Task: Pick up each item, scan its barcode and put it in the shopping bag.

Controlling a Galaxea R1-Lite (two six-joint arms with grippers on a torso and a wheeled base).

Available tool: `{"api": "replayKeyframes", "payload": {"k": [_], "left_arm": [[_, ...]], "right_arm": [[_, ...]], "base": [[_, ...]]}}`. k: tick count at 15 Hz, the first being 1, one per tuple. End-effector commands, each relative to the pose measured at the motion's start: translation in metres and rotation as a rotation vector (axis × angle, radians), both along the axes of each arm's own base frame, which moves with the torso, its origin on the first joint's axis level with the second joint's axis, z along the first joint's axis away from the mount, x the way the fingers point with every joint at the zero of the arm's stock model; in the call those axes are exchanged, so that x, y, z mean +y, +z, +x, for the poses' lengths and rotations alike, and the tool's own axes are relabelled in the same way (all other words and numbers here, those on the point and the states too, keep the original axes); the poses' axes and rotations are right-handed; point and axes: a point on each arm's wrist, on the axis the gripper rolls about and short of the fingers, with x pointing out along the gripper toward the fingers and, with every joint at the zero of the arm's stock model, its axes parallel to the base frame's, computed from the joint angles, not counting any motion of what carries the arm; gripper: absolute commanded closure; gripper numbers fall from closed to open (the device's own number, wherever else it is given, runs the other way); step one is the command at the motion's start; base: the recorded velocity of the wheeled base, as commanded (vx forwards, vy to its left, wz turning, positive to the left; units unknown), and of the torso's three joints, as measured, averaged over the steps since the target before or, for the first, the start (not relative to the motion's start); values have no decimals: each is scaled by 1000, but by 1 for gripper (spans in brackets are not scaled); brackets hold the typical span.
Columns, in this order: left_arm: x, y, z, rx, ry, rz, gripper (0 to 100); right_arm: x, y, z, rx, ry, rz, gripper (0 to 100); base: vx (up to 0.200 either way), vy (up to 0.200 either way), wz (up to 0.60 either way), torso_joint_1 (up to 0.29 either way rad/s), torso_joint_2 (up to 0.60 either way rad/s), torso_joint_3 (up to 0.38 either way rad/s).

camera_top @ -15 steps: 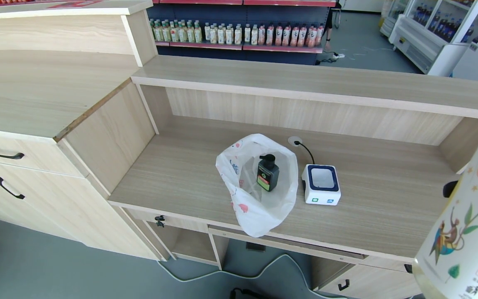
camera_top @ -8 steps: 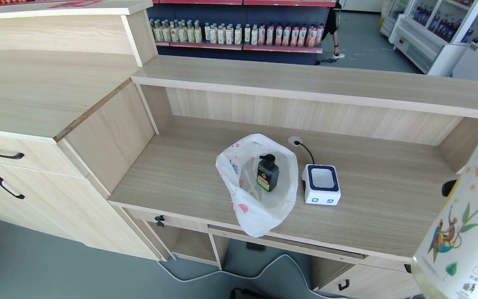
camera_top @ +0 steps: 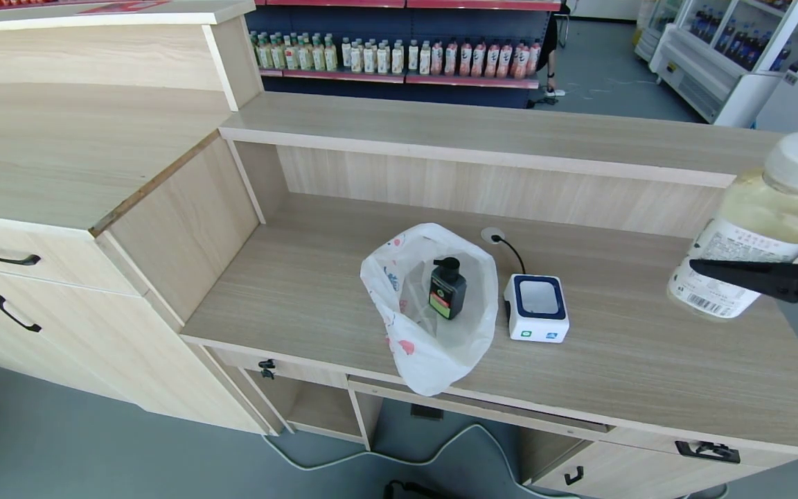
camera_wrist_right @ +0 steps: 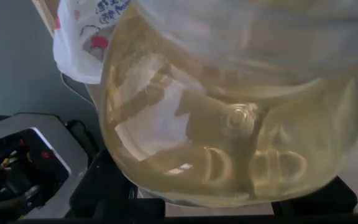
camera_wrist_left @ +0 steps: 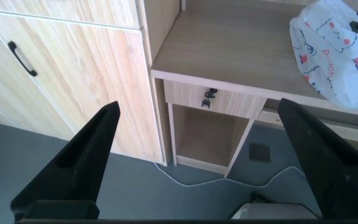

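Head view: the right gripper (camera_top: 731, 277) comes in from the counter's right end, clamped across the label of a drink bottle (camera_top: 752, 222). One black finger (camera_top: 752, 276) crosses the front of the label. The bottle holds a pale yellow liquid and has a grey-white cap. It hangs tilted above the right end of the counter (camera_top: 634, 346), with the cap up and outward and the base toward the middle. A barcode (camera_top: 707, 303) shows low on the label. The right wrist view looks at the bottle's cap and shoulder from close up, with part of the shopping bag (camera_wrist_right: 79, 37) behind it.

The white shopping bag (camera_top: 427, 312) stands open near the middle of the counter, and its lower part droops over the front edge. A black pump bottle (camera_top: 447, 287) stands upright inside it. The white barcode scanner (camera_top: 537, 307), with its dark blue frame, sits just beside the bag on the robot's right. Its window faces up, and its black cable (camera_top: 513, 253) runs back to a round hole (camera_top: 492, 235) near the rear wall.

A wide stretch of wood top lies between the scanner and the held bottle. Another lies between the bag and the side panel at the counter's left end. A raised ledge (camera_top: 510, 135) runs along the rear edge.

The left gripper (camera_wrist_left: 199, 104) is held high in front of the counter's front left corner with its fingers spread wide and nothing between them. The bag (camera_wrist_left: 334, 56) overhangs the edge farther along.
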Motion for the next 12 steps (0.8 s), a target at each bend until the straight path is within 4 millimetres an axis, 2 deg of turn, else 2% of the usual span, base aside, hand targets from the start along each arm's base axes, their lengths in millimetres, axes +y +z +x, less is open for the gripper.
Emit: {"api": "replayKeyframes", "payload": {"k": [1, 4, 7, 9, 12], "left_arm": [[0, 0, 0, 0, 0, 0, 0], [0, 0, 0, 0, 1, 0, 0], [0, 0, 0, 0, 1, 0, 0], [0, 0, 0, 0, 1, 0, 0], [0, 0, 0, 0, 1, 0, 0]], "right_arm": [[-55, -50, 43, 16, -153, -158, 100], [-66, -58, 72, -126, -121, -289, 100], [-69, -78, 101, -307, 116, -397, 100], [-57, -87, 124, -428, 308, -441, 100], [-41, -98, 147, -545, 475, -455, 100]], "base": [[0, 0, 0, 0, 0, 0], [0, 0, 0, 0, 0, 0], [0, 0, 0, 0, 0, 0], [0, 0, 0, 0, 0, 0], [0, 0, 0, 0, 0, 0]]}}
